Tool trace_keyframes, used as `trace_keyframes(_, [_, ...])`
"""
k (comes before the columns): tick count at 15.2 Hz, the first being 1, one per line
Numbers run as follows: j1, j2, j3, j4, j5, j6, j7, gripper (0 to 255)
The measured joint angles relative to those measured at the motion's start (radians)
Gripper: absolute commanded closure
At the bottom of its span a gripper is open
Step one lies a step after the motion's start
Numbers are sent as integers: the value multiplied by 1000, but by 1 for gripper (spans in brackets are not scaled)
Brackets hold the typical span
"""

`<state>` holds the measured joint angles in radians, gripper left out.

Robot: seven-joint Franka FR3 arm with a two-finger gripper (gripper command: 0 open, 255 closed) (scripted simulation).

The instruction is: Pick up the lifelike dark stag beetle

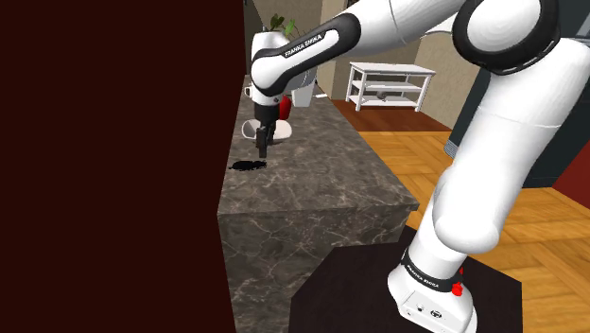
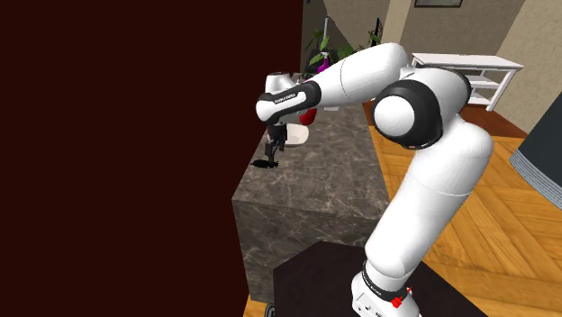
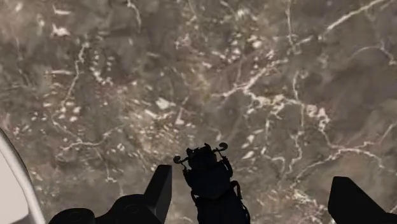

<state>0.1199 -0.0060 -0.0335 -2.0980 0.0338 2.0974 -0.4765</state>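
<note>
A dark stag beetle point(image 1: 249, 166) lies on the marble counter point(image 1: 321, 170), close to the dark wall on the shoulder view's left. My black gripper point(image 1: 263, 149) hangs just above it and a little toward the counter's far side, pointing down. From the second exterior view the beetle point(image 2: 265, 164) sits under the gripper point(image 2: 275, 155). Looking along the hand, the gripper point(image 3: 254, 198) is open with its fingers wide apart. The beetle point(image 3: 210, 181) lies between them, nearer one finger point(image 3: 159, 188), and neither finger touches it.
A tall dark maroon wall point(image 1: 113, 161) stands right beside the beetle. Behind the gripper are a white dish point(image 1: 276, 132), a red object point(image 1: 285, 106) and a white plant pot point(image 1: 303, 93). The counter's front edge point(image 1: 312, 213) drops off. A white shelf point(image 1: 390, 85) stands on the wooden floor.
</note>
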Motion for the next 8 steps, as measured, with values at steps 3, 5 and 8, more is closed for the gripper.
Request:
trace_keyframes(3, [13,99,14,80,-7,30,-49,0])
trace_keyframes(5, [16,175,20,141,-12,53,-89,0])
trace_keyframes(8, [21,231,27,176,-17,79,-113,0])
